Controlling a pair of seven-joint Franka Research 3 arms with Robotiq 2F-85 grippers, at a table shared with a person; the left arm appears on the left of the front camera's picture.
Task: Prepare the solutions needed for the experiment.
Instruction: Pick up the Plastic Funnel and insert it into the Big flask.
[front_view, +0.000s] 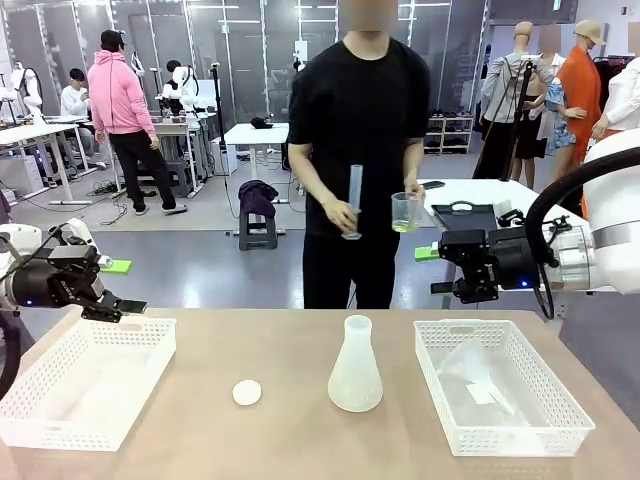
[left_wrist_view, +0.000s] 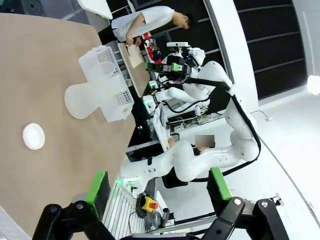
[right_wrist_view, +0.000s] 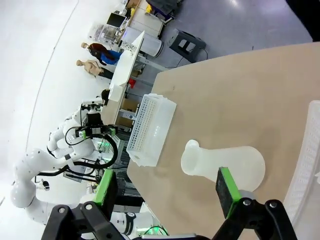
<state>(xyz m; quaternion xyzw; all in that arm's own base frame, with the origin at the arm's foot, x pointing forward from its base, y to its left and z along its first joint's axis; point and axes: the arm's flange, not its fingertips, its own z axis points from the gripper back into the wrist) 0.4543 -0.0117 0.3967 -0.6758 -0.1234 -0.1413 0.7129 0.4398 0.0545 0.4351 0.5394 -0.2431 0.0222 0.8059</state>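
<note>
**Front view: solution (front_view: 404, 226) lies up and beyond the right gripper (front_view: 440, 268), in the person's hand (front_view: 412, 192)**

The right gripper's jaws are spread wide with nothing between them, and its fingers point sideways toward the table's middle. Up and beyond those fingertips, past the table's far edge, the solution forms a shallow pale yellow layer at the bottom of a clear beaker (front_view: 405, 208). The person's hand holds the beaker upright, long axis vertical.

The beaker looks nearer to this gripper than to the left gripper (front_view: 125, 305). That one's jaws are equally wide and empty, well off to the other side by the left basket (front_view: 60, 400).

The person's other hand grips a tall graduated cylinder (front_view: 354, 195). It is also upright, just beside the beaker on the side away from the right jaws.

Below the right jaws an empty flask (front_view: 355, 370) stands upright on the table. The right wrist view places it ahead of the open fingers. A white cap (front_view: 247, 392) lies near the flask, toward the left jaws. The right basket (front_view: 520, 440), holding a clear bag (front_view: 475, 375), sits beneath the right gripper.

Nothing stands between the right jaws and the beaker. Any handover probably depends on the person bringing it closer.
</note>
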